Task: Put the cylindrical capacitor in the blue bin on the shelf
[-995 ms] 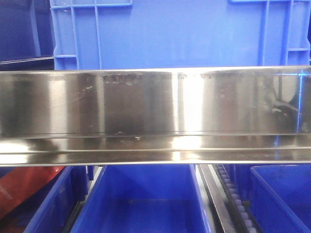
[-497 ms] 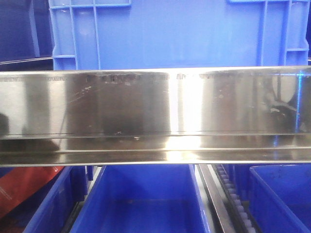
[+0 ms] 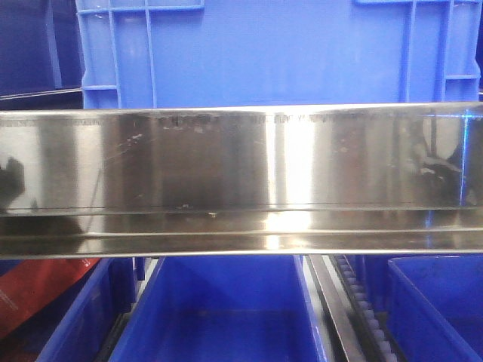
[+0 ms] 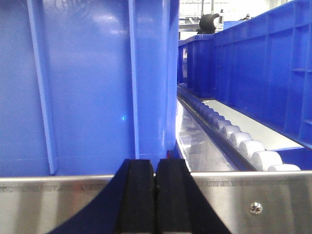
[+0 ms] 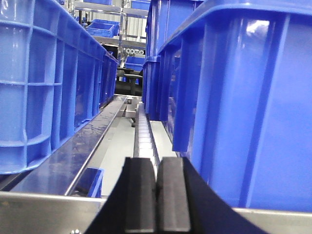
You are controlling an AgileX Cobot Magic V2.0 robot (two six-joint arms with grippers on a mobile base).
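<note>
- The left gripper (image 4: 155,200) sits nearest the left wrist view, its two black pads pressed flat together with nothing seen between them; it is level with the shelf (image 3: 241,177) rail.
- The right gripper (image 5: 157,197) is likewise closed, pads meeting, no object visible in it, just in front of the same steel rail.
- The cylindrical capacitor cannot be found in any view.
- Beyond the rail, a large blue bin (image 3: 256,53) stands on the shelf directly behind and above the rail's middle.
- To the right of that bin, a roller track (image 4: 234,139) of white wheels runs back along the shelf, a second blue bin (image 4: 273,73) on its far side.
- Below the rail, a lower blue bin (image 3: 223,317) lies open, with a red object (image 3: 38,290) to its left.
</note>
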